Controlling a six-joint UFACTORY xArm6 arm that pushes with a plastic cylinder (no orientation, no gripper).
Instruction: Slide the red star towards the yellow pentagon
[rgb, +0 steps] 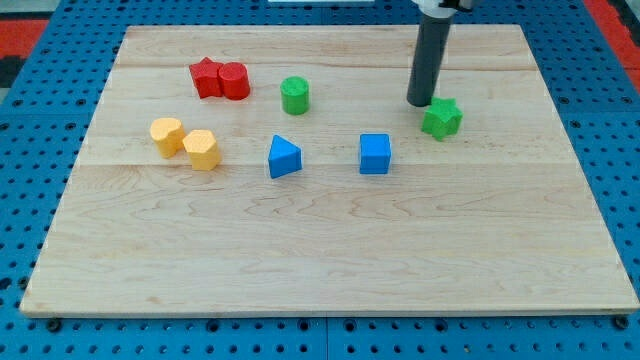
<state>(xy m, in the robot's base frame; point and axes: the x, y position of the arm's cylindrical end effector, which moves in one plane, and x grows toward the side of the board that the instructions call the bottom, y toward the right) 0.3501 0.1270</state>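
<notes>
The red star (206, 77) lies at the upper left of the wooden board (330, 260), touching a red cylinder (234, 81) on its right. Below it to the left are two yellow blocks side by side: one at the left (166, 134) and one at the right (201, 149); I cannot tell which is the pentagon. My tip (419, 102) is far to the right of the red star, just up and left of a green star (441, 118), close to it or touching it.
A green cylinder (295, 95) stands right of the red pair. A blue triangle (283, 157) and a blue cube (375, 153) sit near the board's middle. The board lies on a blue pegboard surface.
</notes>
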